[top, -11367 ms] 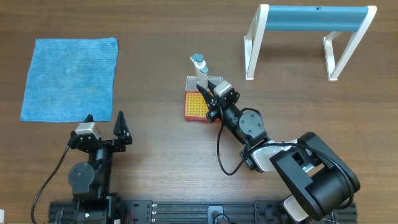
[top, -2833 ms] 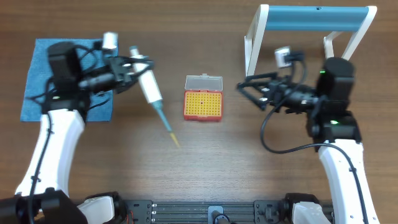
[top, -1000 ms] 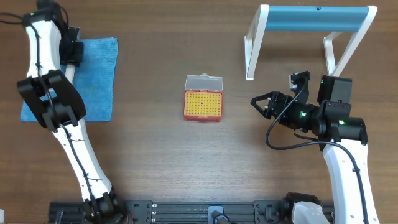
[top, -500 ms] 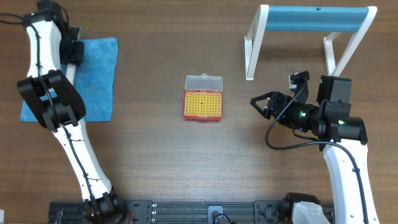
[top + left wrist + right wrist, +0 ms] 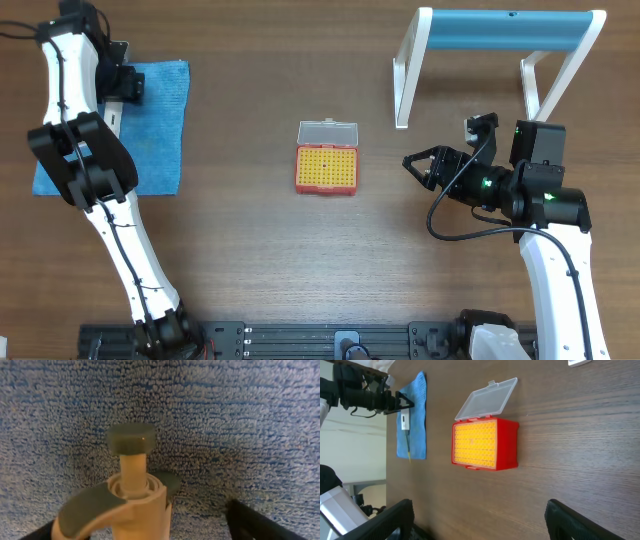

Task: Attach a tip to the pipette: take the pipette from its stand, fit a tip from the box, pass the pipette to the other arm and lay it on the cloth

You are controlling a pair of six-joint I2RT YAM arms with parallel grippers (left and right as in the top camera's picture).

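The pipette (image 5: 134, 505) lies on the blue cloth (image 5: 150, 120) at the table's far left, its plunger knob (image 5: 131, 439) pointing away from my wrist. My left gripper (image 5: 125, 85) stands open around its upper body, and one finger (image 5: 255, 522) is well clear of it. From the right wrist view the pipette (image 5: 405, 422) shows its yellow tip on the cloth (image 5: 415, 410). The red tip box (image 5: 326, 168), its clear lid open, stands mid-table. My right gripper (image 5: 415, 170) hangs open and empty to the right of the box.
The white stand with a blue bar (image 5: 505, 30) rises at the back right, behind my right arm. Bare wooden table (image 5: 300, 270) spreads around the tip box (image 5: 485, 445) and toward the front edge.
Over the last second my left gripper's fingers spread apart, letting go of the pipette, which stays on the cloth. Before that it carried the pipette to the cloth. The right arm has drawn back from the tip box.
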